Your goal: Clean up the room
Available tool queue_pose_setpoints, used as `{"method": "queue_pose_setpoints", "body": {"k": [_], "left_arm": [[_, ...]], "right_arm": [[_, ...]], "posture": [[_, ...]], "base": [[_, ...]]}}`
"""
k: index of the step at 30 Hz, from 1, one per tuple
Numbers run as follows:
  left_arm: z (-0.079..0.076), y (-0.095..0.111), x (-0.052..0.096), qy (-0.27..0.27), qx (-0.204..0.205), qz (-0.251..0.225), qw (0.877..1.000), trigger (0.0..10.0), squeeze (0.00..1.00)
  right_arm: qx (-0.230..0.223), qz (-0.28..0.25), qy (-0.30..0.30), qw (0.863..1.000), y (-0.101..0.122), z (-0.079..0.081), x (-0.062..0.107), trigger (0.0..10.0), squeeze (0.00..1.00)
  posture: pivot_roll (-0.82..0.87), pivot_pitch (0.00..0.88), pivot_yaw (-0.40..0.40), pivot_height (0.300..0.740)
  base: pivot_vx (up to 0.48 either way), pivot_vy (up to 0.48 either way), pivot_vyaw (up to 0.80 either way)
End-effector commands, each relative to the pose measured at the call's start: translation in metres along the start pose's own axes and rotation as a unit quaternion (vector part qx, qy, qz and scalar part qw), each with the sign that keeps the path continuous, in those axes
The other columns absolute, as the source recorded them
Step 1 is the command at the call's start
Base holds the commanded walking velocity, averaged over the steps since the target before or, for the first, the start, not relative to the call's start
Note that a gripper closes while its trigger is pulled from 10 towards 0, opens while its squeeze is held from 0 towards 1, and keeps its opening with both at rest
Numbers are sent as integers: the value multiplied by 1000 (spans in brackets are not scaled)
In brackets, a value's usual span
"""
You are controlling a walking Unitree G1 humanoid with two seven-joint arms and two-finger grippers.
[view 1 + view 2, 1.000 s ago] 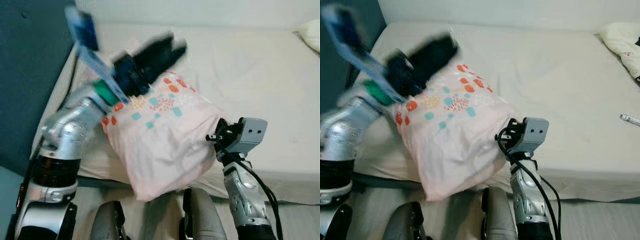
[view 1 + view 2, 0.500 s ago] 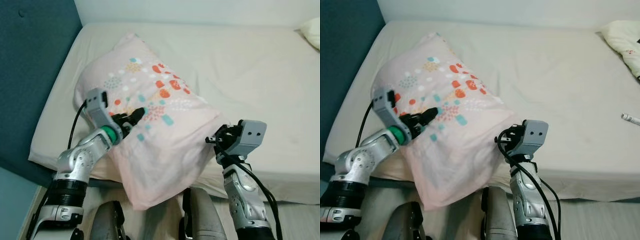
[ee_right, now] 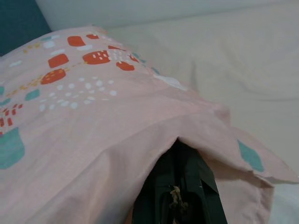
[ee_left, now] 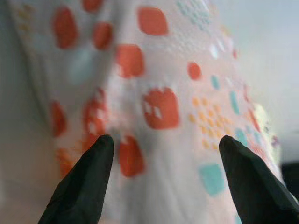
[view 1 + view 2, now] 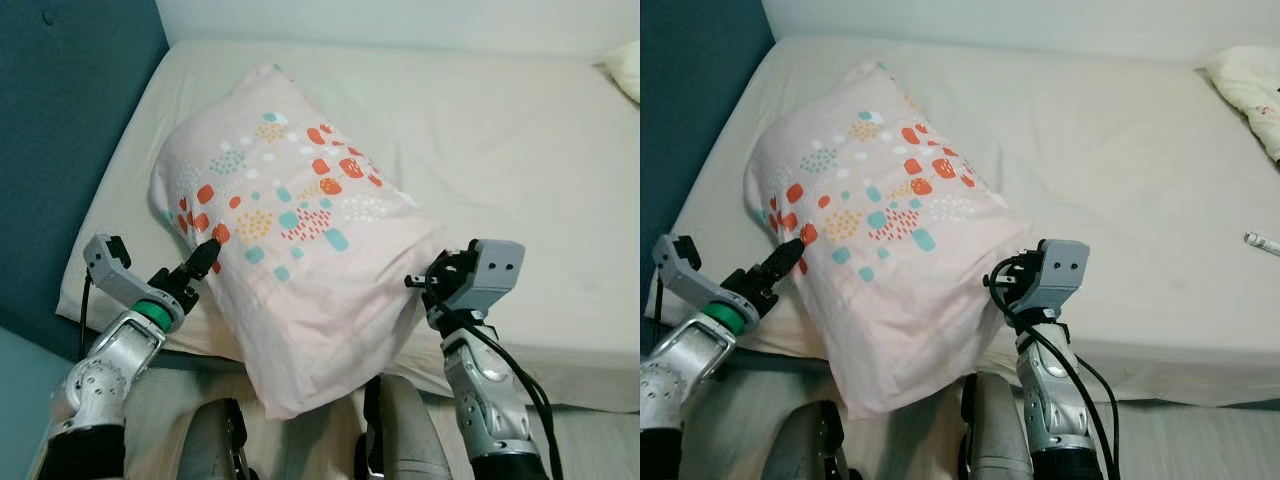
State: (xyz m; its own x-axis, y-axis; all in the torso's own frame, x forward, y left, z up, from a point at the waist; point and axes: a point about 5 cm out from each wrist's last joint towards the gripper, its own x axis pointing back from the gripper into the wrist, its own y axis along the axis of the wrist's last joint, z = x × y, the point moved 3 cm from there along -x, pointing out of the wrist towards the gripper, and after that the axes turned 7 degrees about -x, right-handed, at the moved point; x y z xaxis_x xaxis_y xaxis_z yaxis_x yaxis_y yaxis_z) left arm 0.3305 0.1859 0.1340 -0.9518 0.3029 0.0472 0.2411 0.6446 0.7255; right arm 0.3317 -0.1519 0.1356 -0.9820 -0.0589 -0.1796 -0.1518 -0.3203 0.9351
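Observation:
A pink pillow (image 5: 290,230) with orange and teal spots lies slantwise on the cream bed (image 5: 500,130), its near end hanging over the front edge. My left gripper (image 5: 205,255) is open at the pillow's left side, its fingertips (image 4: 98,154) just short of the fabric or barely touching it. My right gripper (image 5: 420,285) is at the pillow's near right corner. In the right wrist view its black fingers (image 3: 180,196) sit pressed together under a fold of the pillowcase (image 3: 117,140), shut on the pillow's edge.
A dark blue headboard (image 5: 60,120) runs along the bed's left side. A second pale pillow (image 5: 1245,90) and a small white object (image 5: 1260,240) lie at the far right of the bed. My own legs (image 5: 215,445) stand against the bed's front edge.
My left arm swung down from above the pillow and pulled back to its left side. The pillow dropped flat onto the bed. The right gripper kept its hold on the corner.

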Motion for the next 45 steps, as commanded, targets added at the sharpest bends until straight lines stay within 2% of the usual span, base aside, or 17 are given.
{"method": "queue_pose_setpoints", "body": {"k": [1, 6, 10, 12, 17, 18, 21, 22, 23, 24, 25, 26, 27, 29, 30, 35, 45], "left_arm": [[-8, -19, -1, -26, 20, 23, 999, 10000, 1000], [-17, -41, -12, -51, -27, 22, 998, 10000, 1000], [-12, -60, -23, -21, -71, 37, 997, 10000, 1000], [-3, -73, -33, 31, -79, 41, 996, 10000, 1000], [1, -91, -41, 76, -56, 57, 994, 10000, 1000], [2, -99, -42, 88, -51, 76, 992, 10000, 878], [4, -109, -41, 102, -52, 99, 988, 10000, 878], [1, -118, -41, 97, -30, 118, 988, 10000, 0], [1, -118, -41, 97, -30, 118, 988, 10000, 0], [-8, -133, -42, 79, 28, 150, 985, 10000, 0], [-14, -138, -43, 68, 56, 162, 983, 10000, 0], [-14, -138, -43, 68, 56, 162, 983, 10000, 0], [-24, -141, -48, 53, 75, 169, 981, 7608, 0], [-30, -141, -52, 44, 73, 172, 981, 7608, 0], [-34, -140, -56, 39, 65, 172, 982, 0, 0], [-37, -135, -63, 44, 26, 170, 984, 0, 0], [-23, -121, -66, 94, -78, 173, 977, 0, 0]], "right_arm": [[-2, 16, 2, 1000, -7, 1, 3, 10000, 0], [-4, 15, 5, 1000, -5, 3, 0, 10000, 0], [-3, 13, 8, 1000, -3, 3, 0, 10000, 0], [-1, 14, 8, 1000, -3, 2, 1, 10000, 0], [1, 15, 7, 1000, -3, 1, 2, 10000, 0], [1, 15, 6, 1000, -2, 1, 2, 10000, 0], [2, 14, 5, 1000, -2, 0, 3, 10000, 0], [1, 14, 4, 1000, -2, 0, 3, 10000, 0], [1, 14, 4, 1000, -2, 0, 3, 10000, 0], [1, 14, 3, 1000, -3, 0, 3, 10000, 0], [1, 14, 3, 1000, -3, 0, 3, 10000, 0], [1, 14, 3, 1000, -3, 0, 3, 10000, 0], [1, 14, 5, 1000, -3, 1, 3, 10000, 0], [1, 13, 5, 1000, -2, 1, 2, 10000, 0], [1, 13, 6, 1000, -2, 1, 1, 10000, 0], [2, 12, 6, 1000, -1, 1, 1, 10000, 0], [4, 10, 2, 1000, 0, -2, 2, 10000, 0]], "posture": [[-44, 172, 25, 596], [-55, 173, 15, 596], [-65, 174, 10, 596], [-69, 179, 4, 596], [-79, 179, 7, 596], [-84, 178, 14, 596], [-84, 178, 14, 596], [-84, 175, 18, 596], [-84, 175, 18, 596], [-85, 172, 18, 596], [-87, 171, 19, 596], [-87, 171, 19, 596], [-88, 168, 18, 596], [-88, 166, 18, 596], [-90, 162, 18, 596], [-93, 155, 20, 596], [-93, 153, 25, 596]], "base": [[0, 0, 0], [0, 0, 0], [0, 0, 0], [0, 0, 0], [0, 0, 0], [0, 0, 0], [0, 0, 0], [0, 0, 0], [0, 0, 0], [0, 0, 0], [0, 0, 0], [0, 0, 0], [0, 0, 0], [0, 0, 0], [0, 0, 0], [0, 0, 0], [0, 0, 0]]}}
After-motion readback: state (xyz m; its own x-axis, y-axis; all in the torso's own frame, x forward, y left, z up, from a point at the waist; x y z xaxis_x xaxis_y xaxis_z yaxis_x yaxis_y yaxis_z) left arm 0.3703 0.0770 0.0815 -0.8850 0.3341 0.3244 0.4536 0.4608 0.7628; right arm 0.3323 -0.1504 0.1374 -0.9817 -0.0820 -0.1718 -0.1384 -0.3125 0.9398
